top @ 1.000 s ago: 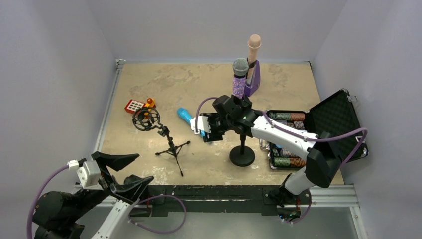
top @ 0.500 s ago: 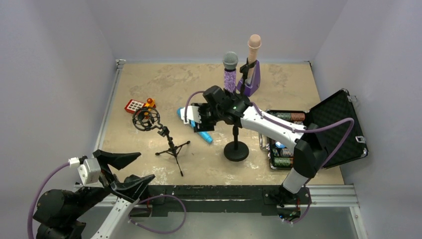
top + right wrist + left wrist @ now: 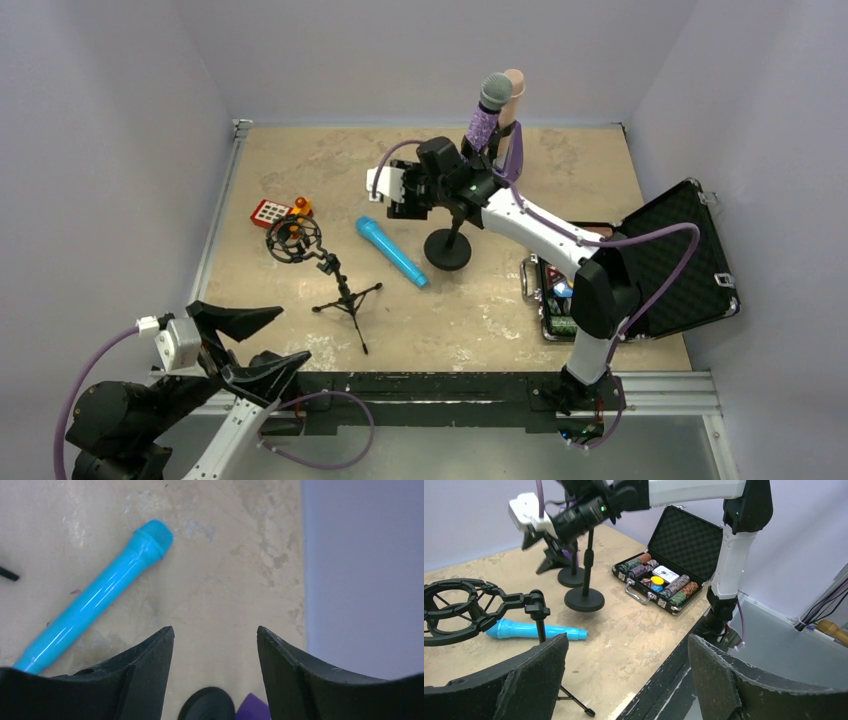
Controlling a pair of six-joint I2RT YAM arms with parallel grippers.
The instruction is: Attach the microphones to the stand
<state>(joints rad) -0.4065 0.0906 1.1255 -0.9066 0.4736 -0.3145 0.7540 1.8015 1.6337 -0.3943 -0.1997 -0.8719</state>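
– At twelve o'clock on the table (image 3: pixel 300 160), are two microphones already mounted?
– It looks so. The purple microphone (image 3: pixel 485 120), glittery with a grey mesh head, leans in the clip of a round-foot stand (image 3: pixel 447 250). The pink microphone (image 3: pixel 513 85) rises just behind it, but its holder is mostly hidden.
– And the third?
– The blue microphone (image 3: pixel 392 252) lies flat near the middle, head toward ten o'clock and tail toward four, touching nothing. It is a slim, glossy sky-blue tube with a grille of the same colour.
– Why is the right pincer (image 3: pixel 215 632) out there?
– It hangs over bare table just past the blue head, jaws spread and empty. I judge that gap is meant to take the slim body.
– Where would the microphone go?
– Probably the tripod stand (image 3: pixel 536 611) at eight o'clock, since its ring cradle is empty.
– And the left pincer (image 3: pixel 624 675)?
– It sits at seven o'clock, off the near edge, jaws wide apart and holding nothing. It seems parked out of the way.
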